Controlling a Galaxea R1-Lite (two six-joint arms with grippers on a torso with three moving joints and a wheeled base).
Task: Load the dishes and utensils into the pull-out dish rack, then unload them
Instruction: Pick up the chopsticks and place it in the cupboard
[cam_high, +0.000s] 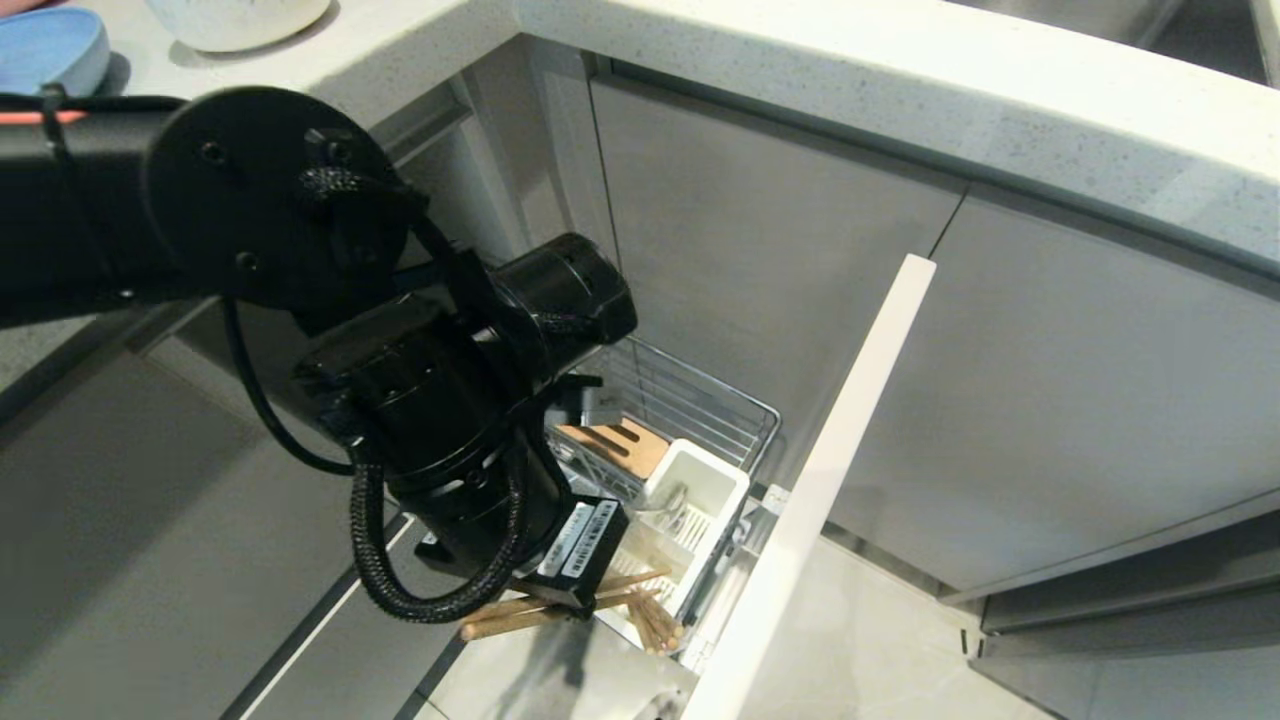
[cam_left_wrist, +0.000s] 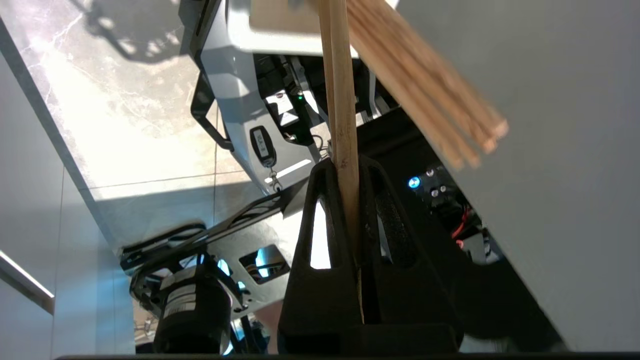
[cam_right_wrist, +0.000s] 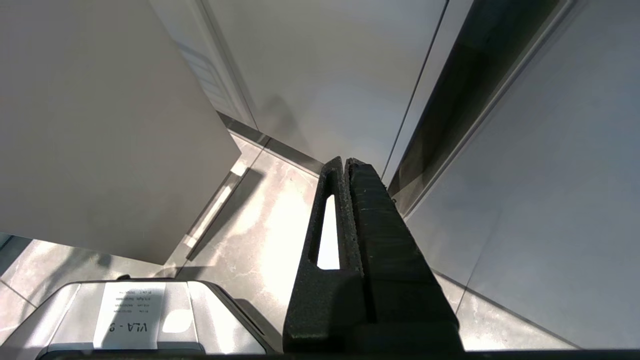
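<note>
Left gripper (cam_left_wrist: 345, 167) clamped on a thin light-wood chopstick pair (cam_left_wrist: 342, 100) over the pull-out chrome wire dish rack (cam_high: 700, 405).

The bulky black left arm hides much of the rack; more wooden sticks (cam_high: 655, 620) lean at its front end beside the white plastic utensil cup (cam_high: 700, 485) and the tall pale front panel (cam_high: 850, 440). Grey cabinet doors behind, speckled white counter (cam_high: 900, 90) above, with a light-blue plate (cam_high: 50, 45) at its far left corner. Right gripper (cam_right_wrist: 347, 167) parked low near the pale floor tiles, fingers pressed together, empty.
</note>
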